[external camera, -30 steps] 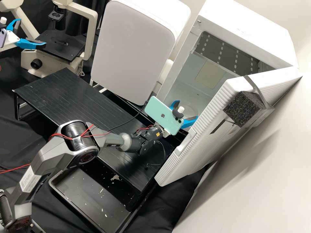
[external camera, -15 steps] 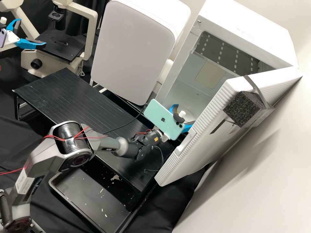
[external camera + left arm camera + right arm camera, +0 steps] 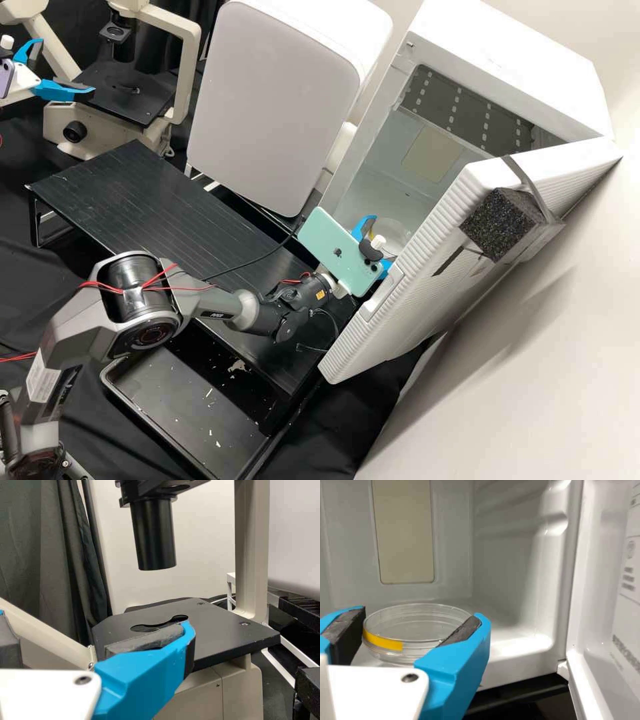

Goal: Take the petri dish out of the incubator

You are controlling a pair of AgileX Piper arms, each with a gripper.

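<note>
The right gripper (image 3: 383, 241) is at the mouth of the incubator (image 3: 513, 60), whose door (image 3: 407, 287) stands open. The petri dish (image 3: 422, 622) lies level inside on the incubator floor, clear, with a yellow strip (image 3: 382, 641) on its side. The two blue fingers stand apart, one on either side of the dish; whether both pads press on it, I cannot tell. The left gripper (image 3: 62, 69) is beside the microscope (image 3: 190, 73), its fingers spread wide, one reaching over the edge of the black stage (image 3: 230, 635). A black raised stand (image 3: 147, 200) occupies the space between microscope and door; a black tray (image 3: 193, 400) holding pale flecks sits near it.
</note>
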